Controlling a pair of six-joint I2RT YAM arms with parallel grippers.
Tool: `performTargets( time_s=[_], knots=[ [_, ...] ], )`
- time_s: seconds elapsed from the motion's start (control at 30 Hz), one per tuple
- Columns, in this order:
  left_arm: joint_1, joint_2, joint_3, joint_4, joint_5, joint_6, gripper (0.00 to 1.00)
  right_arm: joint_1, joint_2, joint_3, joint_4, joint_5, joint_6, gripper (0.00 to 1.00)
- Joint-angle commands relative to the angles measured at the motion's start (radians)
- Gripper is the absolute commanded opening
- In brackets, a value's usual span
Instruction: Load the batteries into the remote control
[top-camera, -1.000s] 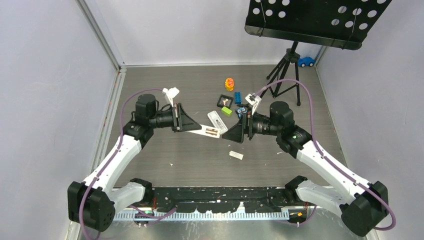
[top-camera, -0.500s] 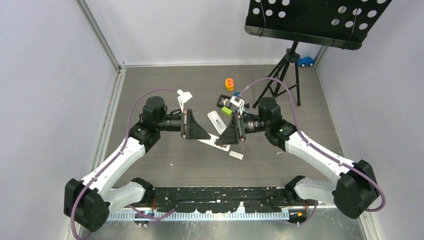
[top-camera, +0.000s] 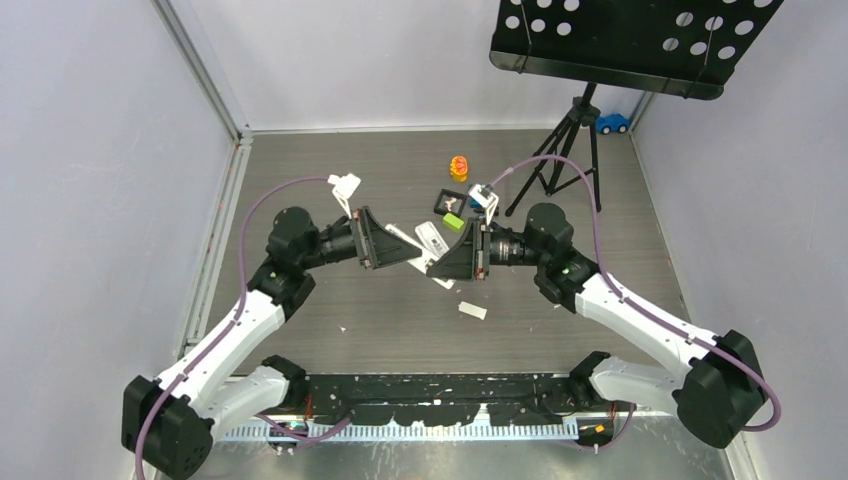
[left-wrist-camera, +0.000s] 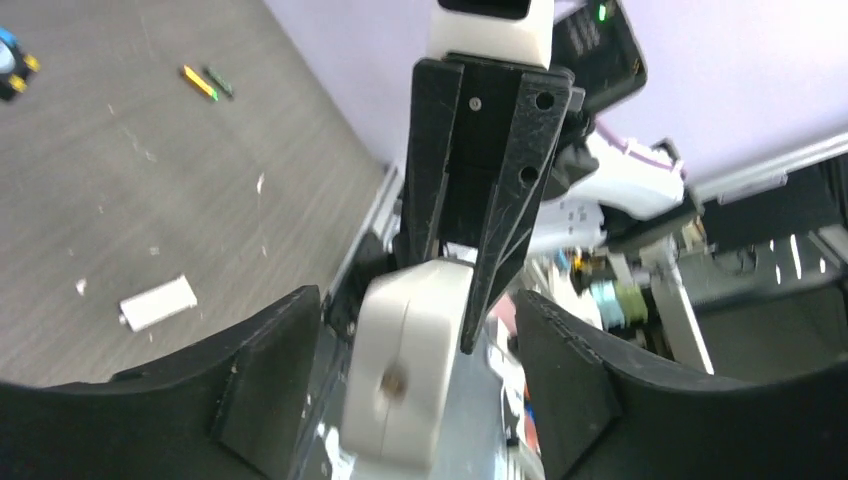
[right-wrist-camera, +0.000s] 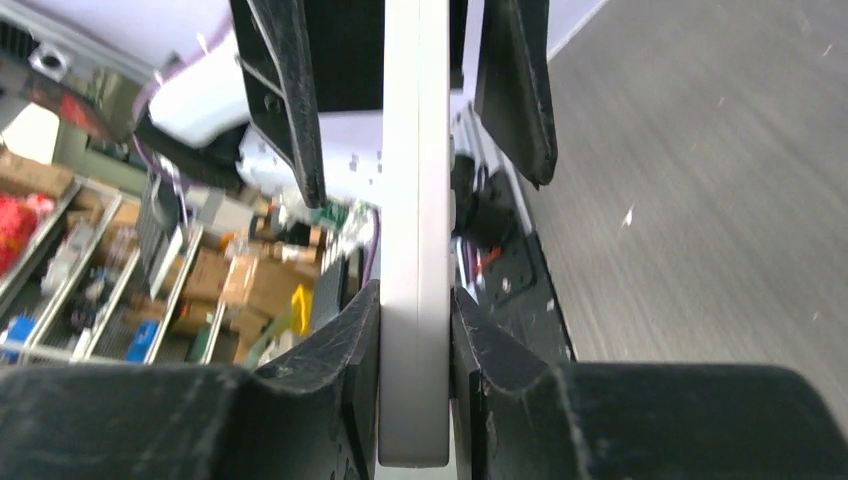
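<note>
— Two questions: who has the remote control (right-wrist-camera: 415, 200), and where?
— Your right gripper (right-wrist-camera: 415, 305) grips it edge-on, lifted over the middle of the tabletop (top-camera: 380, 320). Your left gripper (left-wrist-camera: 415, 300) stands released around it. Best, I'd say: back the left off straight, brushing nothing.

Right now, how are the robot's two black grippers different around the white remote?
The left black two-finger gripper is open, with a gap on each side of the white rectangular remote control. The right black two-finger gripper is shut on the remote, fingers pressed against both flat faces. The left one only surrounds one end, while the right one carries the other end. Both are black and face each other, with the remote between their fingers.
</note>
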Motion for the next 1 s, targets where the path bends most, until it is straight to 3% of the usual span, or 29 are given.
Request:
performTargets(
  time_s=[0.0, 0.17, 0.27, 0.4, 0.67, 0.83, 0.97],
  knots=[
    [-0.003, -0.047, -0.120, 0.443, -0.244, -0.254, 0.75, 0.023, -0.016, -0.052, 0.328, 0.234, 0.182, 0.16],
    [-0.005, 0.005, -0.173, 0.649, -0.298, -0.357, 0.74, 0.096, 0.089, -0.035, 0.428, 0.348, 0.260, 0.14],
    [-0.005, 0.030, -0.181, 0.715, -0.310, -0.375, 0.65, 0.107, 0.141, -0.042, 0.531, 0.385, 0.326, 0.11],
    [-0.004, 0.018, -0.199, 0.713, -0.344, -0.359, 0.55, 0.107, 0.176, -0.059, 0.587, 0.422, 0.376, 0.11],
    [-0.003, -0.071, -0.209, 0.555, -0.431, -0.261, 0.59, 0.106, 0.158, -0.075, 0.583, 0.454, 0.386, 0.10],
    [-0.003, -0.104, -0.204, 0.504, -0.471, -0.234, 0.42, 0.107, 0.168, -0.060, 0.583, 0.431, 0.392, 0.10],
    [-0.003, -0.099, -0.195, 0.479, -0.475, -0.216, 0.21, 0.107, 0.171, -0.047, 0.558, 0.410, 0.387, 0.11]
  ],
)
